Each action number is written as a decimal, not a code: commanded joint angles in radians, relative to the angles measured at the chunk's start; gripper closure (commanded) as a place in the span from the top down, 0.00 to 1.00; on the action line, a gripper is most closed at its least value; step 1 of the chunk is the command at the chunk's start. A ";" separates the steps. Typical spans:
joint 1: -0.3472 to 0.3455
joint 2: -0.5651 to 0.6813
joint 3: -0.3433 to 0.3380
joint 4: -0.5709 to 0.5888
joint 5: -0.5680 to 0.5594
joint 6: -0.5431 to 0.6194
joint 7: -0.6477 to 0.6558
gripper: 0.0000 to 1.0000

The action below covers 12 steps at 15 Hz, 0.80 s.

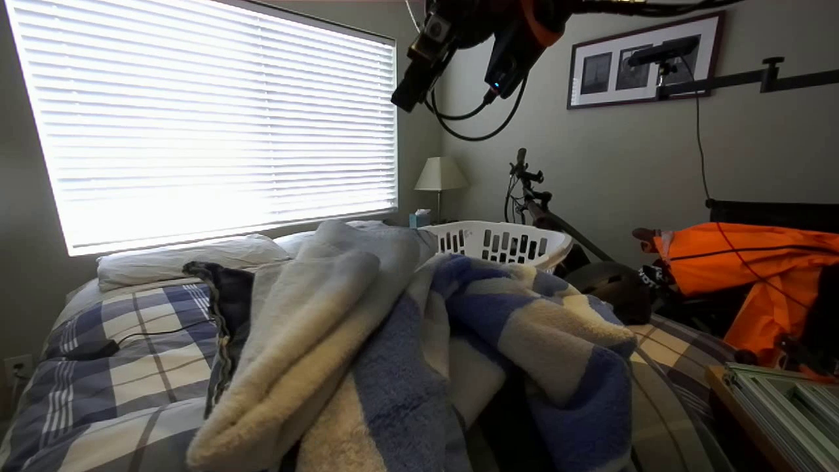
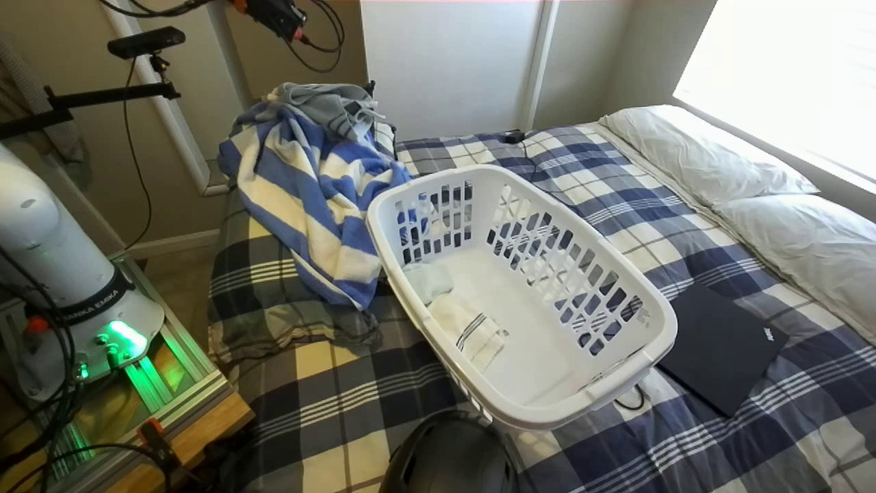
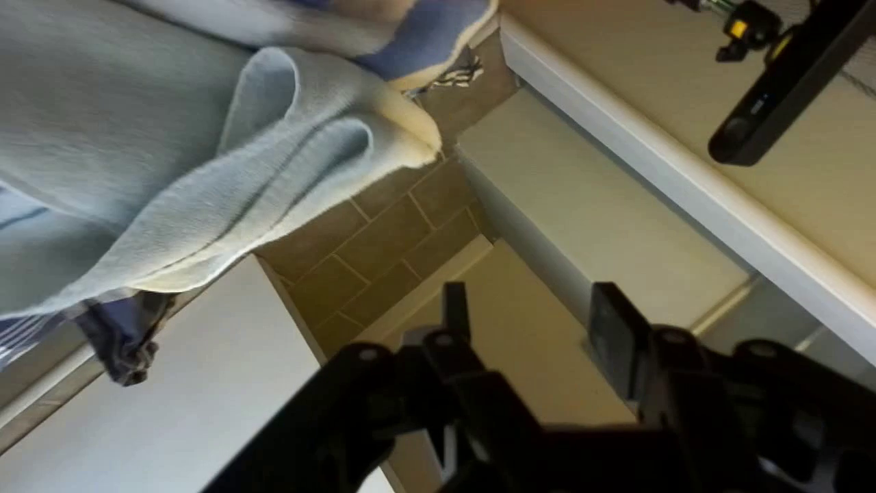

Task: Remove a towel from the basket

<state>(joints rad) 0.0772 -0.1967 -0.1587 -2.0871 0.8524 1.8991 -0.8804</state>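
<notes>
The towel (image 1: 308,321), a fluffy cream to grey cloth, lies draped on the bed, outside the basket. It rests on the pile with the striped cloth. In an exterior view the towel (image 2: 325,106) tops that pile, and it shows grey at the upper left of the wrist view (image 3: 130,116). The white basket (image 2: 540,335) stands on the bed holding a small pale cloth (image 2: 428,281) and a small white cloth with dark stripes (image 2: 472,329). Its slotted side (image 1: 498,229) shows behind the cloths. My gripper (image 3: 530,315) is open, empty and apart from the towel, high above the bed (image 1: 409,92).
A blue-and-cream striped cloth (image 2: 315,198) lies against the basket's side. A black helmet (image 2: 452,455) and a dark laptop (image 2: 725,342) lie beside the basket. A camera on a black bar (image 2: 147,42) juts out near the arm; it also shows in the wrist view (image 3: 787,89).
</notes>
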 commanded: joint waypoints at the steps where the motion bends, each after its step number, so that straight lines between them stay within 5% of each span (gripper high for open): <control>1: -0.067 -0.005 0.021 0.084 -0.203 -0.077 -0.009 0.81; 4: -0.094 -0.040 0.010 0.110 -0.380 -0.133 -0.022 0.99; 8: -0.141 -0.113 -0.009 0.078 -0.626 -0.147 -0.057 1.00; 12: -0.197 -0.189 -0.036 -0.004 -0.814 -0.023 -0.023 1.00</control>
<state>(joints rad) -0.0839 -0.3093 -0.1823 -2.0049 0.1482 1.7831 -0.9184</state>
